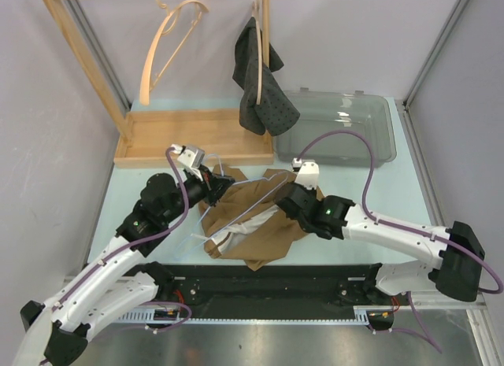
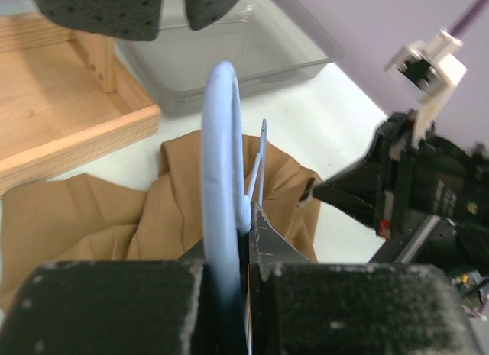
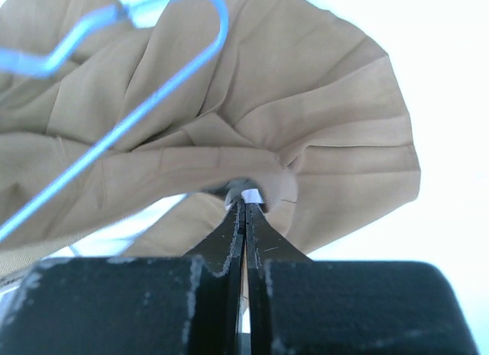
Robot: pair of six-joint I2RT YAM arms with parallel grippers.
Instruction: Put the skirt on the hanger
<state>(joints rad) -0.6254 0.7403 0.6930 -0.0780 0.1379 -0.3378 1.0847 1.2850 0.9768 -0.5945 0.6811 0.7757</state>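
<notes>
Skirt (image 1: 268, 228): thin tan pleated cloth, rumpled on the counter (image 1: 362, 185) just in front of the wooden rack (image 1: 197, 142). It's soft, light and has no stiffness, so it'll sag and likely slip off a slim bar. Best held at the waistband edge, not mid-panel.

Hanger (image 2: 221, 156): pale blue, slim, held up above the skirt w/ its hook end toward the rack. Left hand (image 2: 238, 237) is clamped tight on that hook. Right hand (image 3: 244, 206) is fully closed, pinching a skirt fold by a small white tag. That's prob. the waistband, but the close view doesn't confirm it.

A dark garment (image 1: 264, 90) hangs on the rack, w/ a clear bin (image 1: 370, 134) beside it.
</notes>
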